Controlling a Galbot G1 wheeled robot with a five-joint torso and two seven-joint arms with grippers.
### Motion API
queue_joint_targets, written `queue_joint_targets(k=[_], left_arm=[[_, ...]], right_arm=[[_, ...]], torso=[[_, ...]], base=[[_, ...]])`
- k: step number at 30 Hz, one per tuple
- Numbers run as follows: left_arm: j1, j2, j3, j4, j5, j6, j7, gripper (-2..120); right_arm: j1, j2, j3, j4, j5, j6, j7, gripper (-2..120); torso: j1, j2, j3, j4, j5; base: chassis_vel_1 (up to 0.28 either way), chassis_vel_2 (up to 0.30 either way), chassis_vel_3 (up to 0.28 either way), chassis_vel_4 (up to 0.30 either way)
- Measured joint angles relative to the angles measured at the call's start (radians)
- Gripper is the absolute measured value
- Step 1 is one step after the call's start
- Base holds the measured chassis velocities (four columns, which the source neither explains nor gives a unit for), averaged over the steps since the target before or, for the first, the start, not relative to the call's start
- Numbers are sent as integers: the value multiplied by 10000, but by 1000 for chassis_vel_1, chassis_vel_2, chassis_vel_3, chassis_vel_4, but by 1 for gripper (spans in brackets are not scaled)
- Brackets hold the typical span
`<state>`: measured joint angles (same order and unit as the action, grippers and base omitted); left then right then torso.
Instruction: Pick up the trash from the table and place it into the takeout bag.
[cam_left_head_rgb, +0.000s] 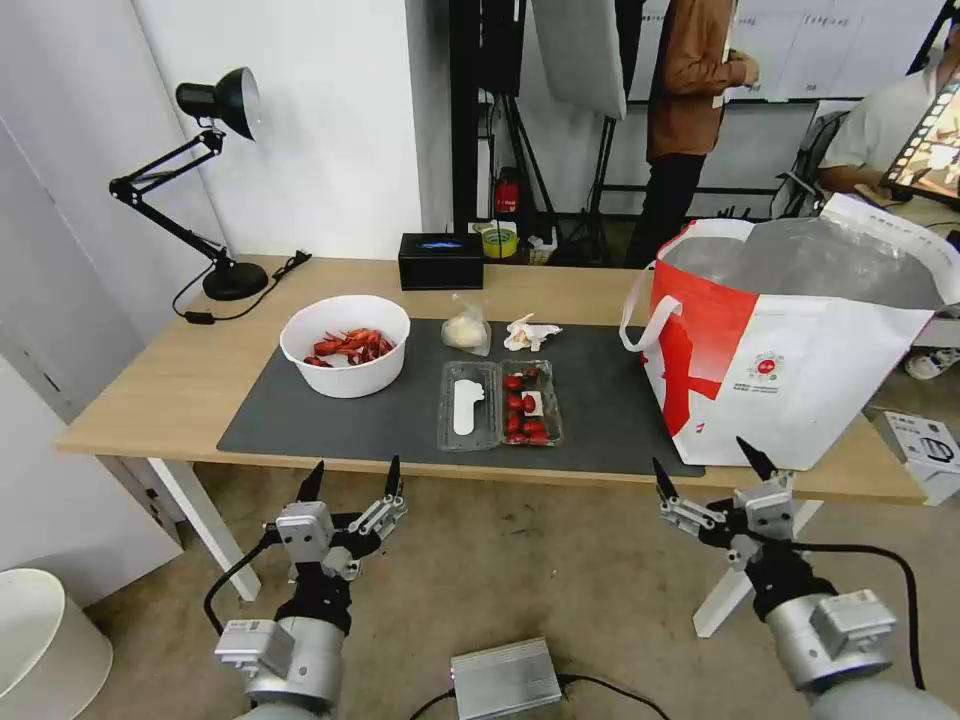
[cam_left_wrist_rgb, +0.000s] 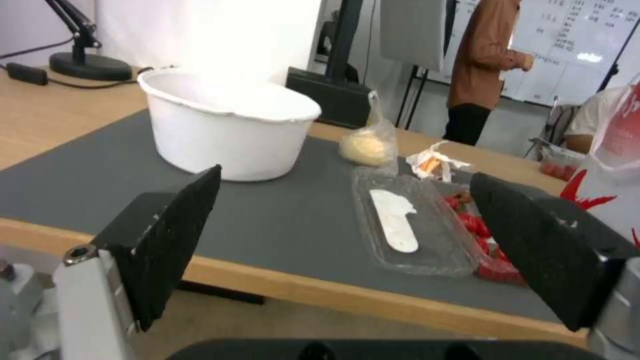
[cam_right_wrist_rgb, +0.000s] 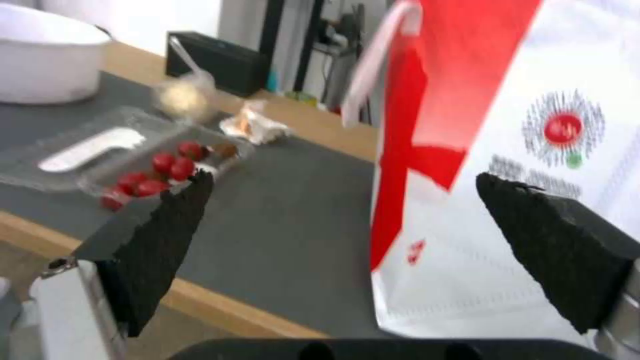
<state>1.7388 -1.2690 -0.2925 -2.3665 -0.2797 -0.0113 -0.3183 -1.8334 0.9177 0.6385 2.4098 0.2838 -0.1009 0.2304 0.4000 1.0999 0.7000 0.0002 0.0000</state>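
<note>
On the dark mat of the table (cam_left_head_rgb: 150, 395) lies the trash: a white bowl of red crayfish shells (cam_left_head_rgb: 345, 344), an open clear clamshell box (cam_left_head_rgb: 498, 403) with red bits, a small clear bag with a whitish lump (cam_left_head_rgb: 467, 328) and a crumpled tissue (cam_left_head_rgb: 530, 332). The takeout bag (cam_left_head_rgb: 800, 340) stands open at the table's right end. My left gripper (cam_left_head_rgb: 352, 477) is open, short of the front edge, in front of the bowl (cam_left_wrist_rgb: 227, 127) and box (cam_left_wrist_rgb: 413, 225). My right gripper (cam_left_head_rgb: 712, 465) is open too, low in front of the bag (cam_right_wrist_rgb: 533, 150).
A black desk lamp (cam_left_head_rgb: 215, 180) stands at the back left. A black rectangular box (cam_left_head_rgb: 440, 260) and a yellow tape roll (cam_left_head_rgb: 499, 241) sit at the back edge. A grey metal unit (cam_left_head_rgb: 505, 680) lies on the floor between my arms. A white carton (cam_left_head_rgb: 925, 450) sits at right.
</note>
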Motion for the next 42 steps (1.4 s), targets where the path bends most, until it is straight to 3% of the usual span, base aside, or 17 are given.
queue_joint_targets(k=[11, 19, 30, 33, 35, 38, 40, 42], left_arm=[[239, -4, 25, -327, -604, 535, -8, 100], [-54, 268, -164, -1000, -3315, 1845, -739, 100], [-604, 780, -479, -1357, -5930, 2460, -1706, 100], [-1047, 1066, -695, -1364, -8019, 2822, -2656, 100], [-1162, 1115, -763, -1365, -8537, 2903, -2877, 100], [-1664, 1225, -1181, -1365, -10783, 3278, -3697, 100], [-1742, 1238, -1248, -1364, -11134, 3312, -3764, 100], [-2089, 1283, -1397, -1360, -12144, 3346, -3858, 100]], right_arm=[[29, -94, -138, 34, 47, 5, -78, 100], [170, -221, -273, 23, 70, 25, -192, 100], [271, -349, -318, -22, 95, 12, -238, 100], [350, -350, -400, -95, 89, -7, -239, 100], [371, -352, -419, -116, 87, -9, -239, 100], [405, -369, -439, -202, 82, -11, -232, 100], [410, -373, -440, -219, 82, -11, -230, 100], [436, -381, -442, -267, 80, -11, -224, 100]], torso=[[0, 1, 0, -3, 1], [0, 1, 0, -2, 0], [0, 0, -1, -2, -1], [0, 1, 0, -2, -1], [0, 1, 0, -2, -1], [0, 1, 0, -3, -1], [0, 0, 0, -2, -1], [0, 0, 0, -2, 1]], base=[[0, 0, 0, 0], [0, 0, 0, 0], [0, 0, 0, 0], [0, 0, 0, 0], [0, 0, 0, 0], [0, 0, 0, 0], [0, 0, 0, 0], [0, 0, 0, 0]])
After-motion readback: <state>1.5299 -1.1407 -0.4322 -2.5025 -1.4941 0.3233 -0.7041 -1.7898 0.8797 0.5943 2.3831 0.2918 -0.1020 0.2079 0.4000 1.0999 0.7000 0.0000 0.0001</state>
